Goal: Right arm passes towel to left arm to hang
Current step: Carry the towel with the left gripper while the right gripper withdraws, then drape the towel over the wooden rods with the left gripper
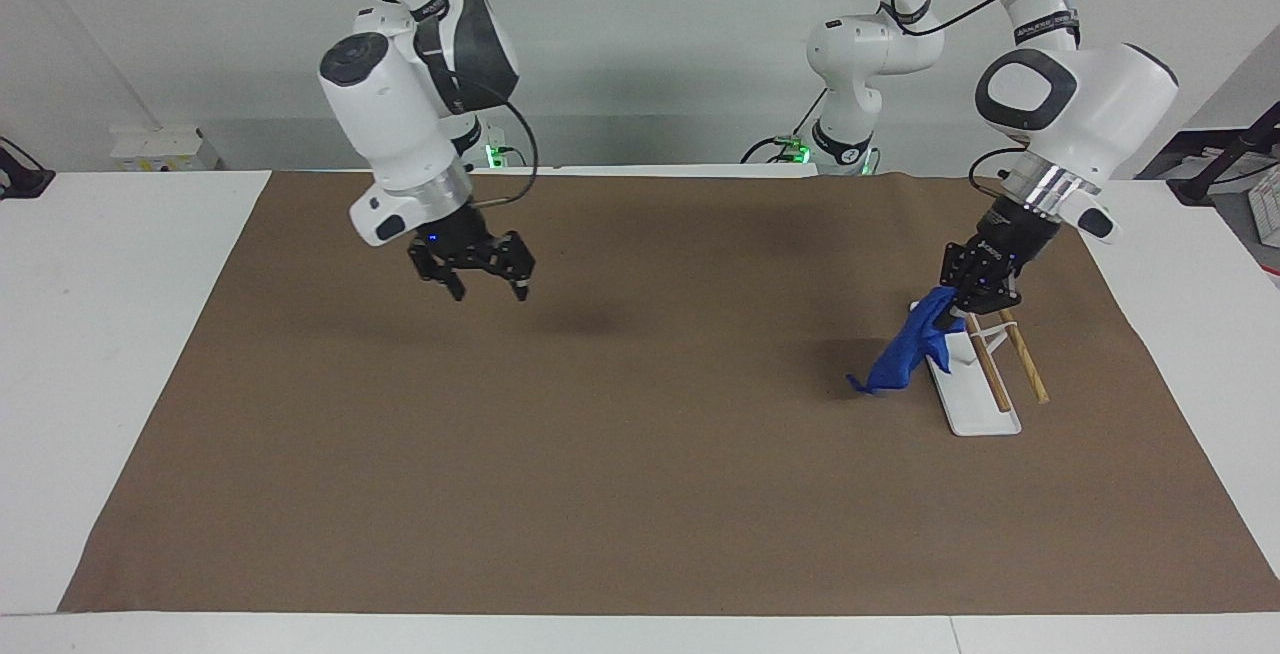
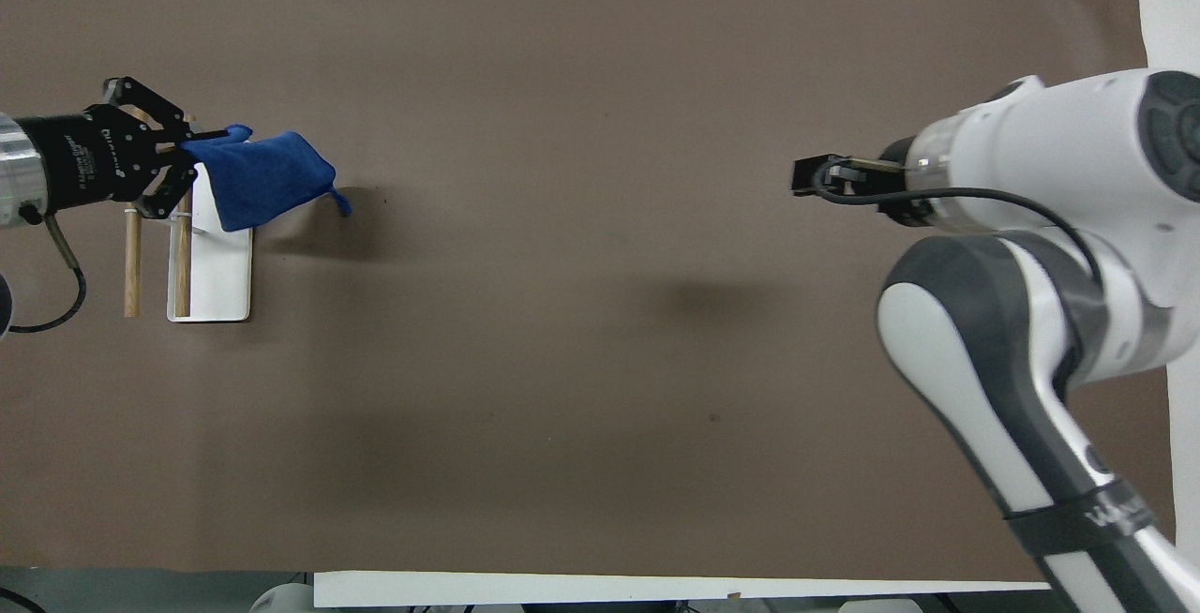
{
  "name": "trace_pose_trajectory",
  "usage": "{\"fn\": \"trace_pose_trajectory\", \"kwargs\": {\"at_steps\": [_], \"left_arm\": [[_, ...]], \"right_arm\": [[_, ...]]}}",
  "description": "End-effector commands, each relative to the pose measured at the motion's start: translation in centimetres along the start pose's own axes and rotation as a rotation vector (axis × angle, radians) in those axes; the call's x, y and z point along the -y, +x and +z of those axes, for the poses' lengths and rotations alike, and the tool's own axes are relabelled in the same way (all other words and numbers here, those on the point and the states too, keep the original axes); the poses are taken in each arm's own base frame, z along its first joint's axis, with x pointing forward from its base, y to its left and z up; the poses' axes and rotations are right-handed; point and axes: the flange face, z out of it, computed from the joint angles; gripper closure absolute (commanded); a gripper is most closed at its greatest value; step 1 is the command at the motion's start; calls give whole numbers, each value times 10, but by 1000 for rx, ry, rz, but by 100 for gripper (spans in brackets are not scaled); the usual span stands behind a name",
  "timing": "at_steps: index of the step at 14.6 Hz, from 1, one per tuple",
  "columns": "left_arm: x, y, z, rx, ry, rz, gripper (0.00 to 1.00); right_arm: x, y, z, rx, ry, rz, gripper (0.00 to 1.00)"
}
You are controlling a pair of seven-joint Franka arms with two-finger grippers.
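The blue towel (image 1: 906, 352) hangs bunched from my left gripper (image 1: 964, 305), which is shut on its top corner. The towel dangles over the end of the white rack base (image 1: 975, 412) farther from the robots, beside the two wooden rods (image 1: 1012, 342). Its loop points down toward the mat. In the overhead view the left gripper (image 2: 199, 146) holds the towel (image 2: 265, 179) over the rack base (image 2: 220, 276). My right gripper (image 1: 488, 282) is open and empty, its blue light on, up over the mat toward the right arm's end. It also shows in the overhead view (image 2: 806, 175).
A brown mat (image 1: 620, 454) covers most of the white table (image 1: 110, 334). The rack stands toward the left arm's end of the mat. Boxes and cables lie off the table's ends.
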Motion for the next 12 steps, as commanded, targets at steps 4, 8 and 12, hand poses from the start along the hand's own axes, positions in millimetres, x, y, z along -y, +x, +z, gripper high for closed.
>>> {"fn": "trace_pose_trajectory", "kwargs": {"at_steps": [4,8,12], "left_arm": [[-1,74,-35,-92,-73,184,100],[-15,89,-44,-151,-145,184,100],[-22,110,-57,-184,-168,223,100]], "right_arm": [[-101,20,-80,58,-84,-98,0],[-120,20,-106,137,-100,-43,0],[-113,23,-92,163,-110,8,0]]}}
